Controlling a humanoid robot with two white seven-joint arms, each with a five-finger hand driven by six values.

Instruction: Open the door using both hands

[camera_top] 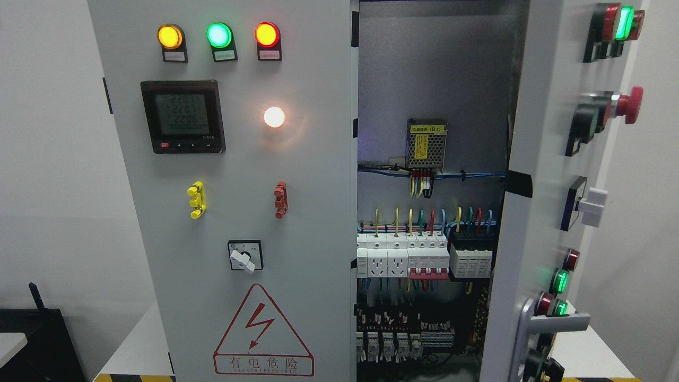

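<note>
A grey electrical cabinet fills the head view. Its left door point(233, 212) is closed and carries three lit lamps point(218, 35), a digital meter point(183, 116), a white lamp point(274, 117), a rotary switch point(244, 257) and a red warning triangle point(263, 331). The right door point(536, 175) stands swung open toward me, seen nearly edge-on, with its lever handle point(554, 322) near the bottom. Between the doors the interior point(429, 212) shows a power supply, coloured wires and rows of breakers point(424, 257). Neither of my hands or arms is in the picture.
The open door's face holds a red mushroom button point(628, 104), a white knob point(591, 206) and several small lamps point(559, 281). White walls flank the cabinet. A black box with an antenna point(37, 329) sits at lower left beside a white table surface point(135, 350).
</note>
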